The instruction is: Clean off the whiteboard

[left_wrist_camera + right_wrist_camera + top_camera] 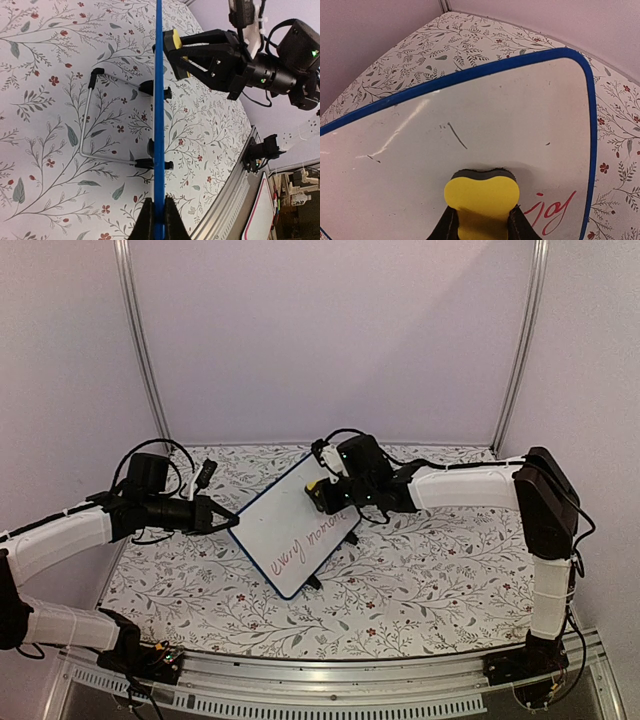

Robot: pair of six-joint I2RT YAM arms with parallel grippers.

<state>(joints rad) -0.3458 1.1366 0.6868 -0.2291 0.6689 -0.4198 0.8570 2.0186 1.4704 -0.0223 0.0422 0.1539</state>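
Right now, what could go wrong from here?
1. The left jaws pinch only the whiteboard's thin blue edge; pushing with the eraser could twist it loose or tip it.
2. The right jaws grip the eraser close to its face, so they might scrape the board.
3. Red writing runs along the near edge; short strokes may leave some.

Top view: high up, behind both arm bases, facing down and forward across the whole worktop (430,580) to the back wall.
Left wrist view: close, sighting edge-on along the whiteboard (159,125) frame from the left claw (159,220).
Right wrist view: very close above the board's white face, looking over the yellow eraser (481,197).
Shared: the whiteboard appears in all three; the right claw (172,52) also appears in the left wrist and top views.
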